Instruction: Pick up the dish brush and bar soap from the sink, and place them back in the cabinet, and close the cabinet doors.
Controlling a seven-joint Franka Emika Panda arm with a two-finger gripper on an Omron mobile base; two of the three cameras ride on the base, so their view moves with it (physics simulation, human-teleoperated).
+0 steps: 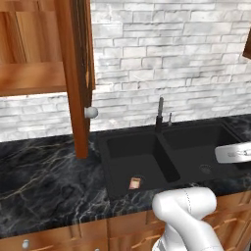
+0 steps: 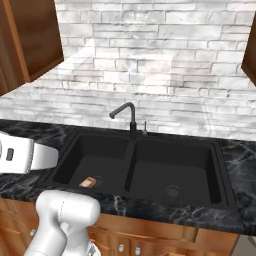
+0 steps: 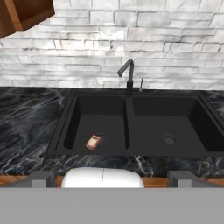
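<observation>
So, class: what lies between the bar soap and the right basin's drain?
In the hand view, the sink's raised black divider separates the bar soap from the right drain; otherwise bare basin floor.

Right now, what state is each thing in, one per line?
cabinet door: swung open, edge toward the left base camera.
cabinet: open, visible shelf part bare.
bar soap: lying flat in the sink's left basin, near the drain.
sink: both basins dry; no water seen.
faucet: not running, spout over the left basin.
gripper: open, fingers spread wide apart; nothing held.
</observation>
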